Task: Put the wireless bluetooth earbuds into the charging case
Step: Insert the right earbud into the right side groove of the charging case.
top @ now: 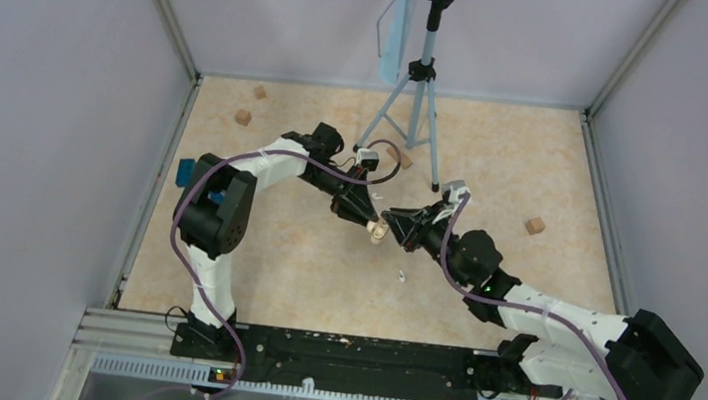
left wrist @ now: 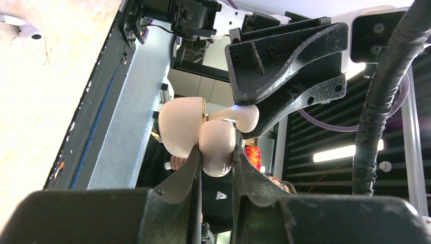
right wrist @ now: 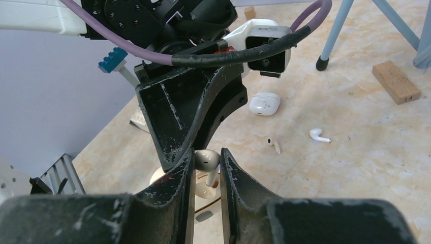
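L gripper (left wrist: 216, 158) pinching open case (left wrist: 179, 127), R gripper's (right wrist: 207, 157) earbud (left wrist: 247, 118) at rim

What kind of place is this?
Likely a robotics lab test cell: two robot arms bolted to a walled-in table, a tripod on it, wooden blocks scattered about.

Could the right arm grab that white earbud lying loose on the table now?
Probably not yet: the right claw is shut on a beige earbud. Another earbud and a case lie near the white earbud.
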Controlling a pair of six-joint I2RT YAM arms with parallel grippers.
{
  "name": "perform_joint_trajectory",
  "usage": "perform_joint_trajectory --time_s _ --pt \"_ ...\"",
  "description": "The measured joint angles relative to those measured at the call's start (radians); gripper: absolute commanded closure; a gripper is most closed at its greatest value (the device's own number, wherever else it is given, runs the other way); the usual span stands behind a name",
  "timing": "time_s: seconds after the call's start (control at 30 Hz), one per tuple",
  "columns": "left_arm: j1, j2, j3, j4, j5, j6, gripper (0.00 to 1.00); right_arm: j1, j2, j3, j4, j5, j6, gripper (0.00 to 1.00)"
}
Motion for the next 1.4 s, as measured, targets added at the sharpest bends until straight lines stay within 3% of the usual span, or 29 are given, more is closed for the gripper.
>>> perform_joint_trajectory --time_s 0.73,1.4 --pt "-0.001 0.0 0.0 -0.002 -0.001 -0.007 1.0 0.028 0.026 -0.05 0.095 0.047 -0.003 0.92" --pt "0.005 0.035 0.014 -0.008 0.007 -0.017 1.0 0.071 -0.026 -0.063 0.039 0.103 -0.046 0.91"
